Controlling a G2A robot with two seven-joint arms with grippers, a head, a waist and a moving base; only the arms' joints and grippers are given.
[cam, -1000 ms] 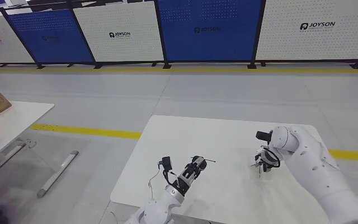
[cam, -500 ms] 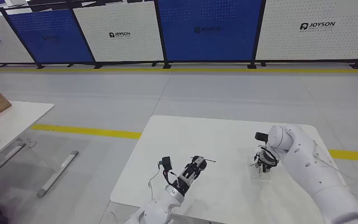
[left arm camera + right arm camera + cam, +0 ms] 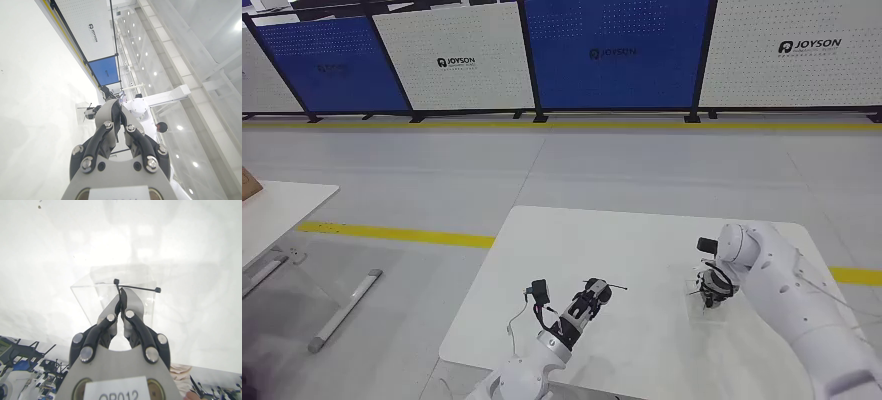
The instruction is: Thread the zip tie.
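Your right end effector (image 3: 122, 295) is clenching a black zip tie (image 3: 116, 282), its pads pressing together on the strap while the small square head is sticking out just past the fingertips. That head is sitting right at the top edge of a clear stand (image 3: 83, 298), where a second zip tie (image 3: 140, 287) is lying crosswise, its own head pointing off to one side. You cannot tell from the wrist view whether the two ties are touching or merely crossing. The stand is resting on the white surface (image 3: 47, 256), and the end effector is hovering directly over it. In the top view you are seeing this right end effector (image 3: 710, 294) angling down at the stand on the right part of the surface. Your left end effector (image 3: 119, 109) is also clenching, with its pads meeting on something very thin. In the top view, the left end effector (image 3: 594, 292) is holding above the near left part of the surface, well apart from the stand, and a thin black strip (image 3: 614, 287) is poking out from its tips. Beyond the surface, a yellow floor line (image 3: 392, 235) is running across the grey floor, and blue and white partition panels (image 3: 617, 55) are standing along the far side
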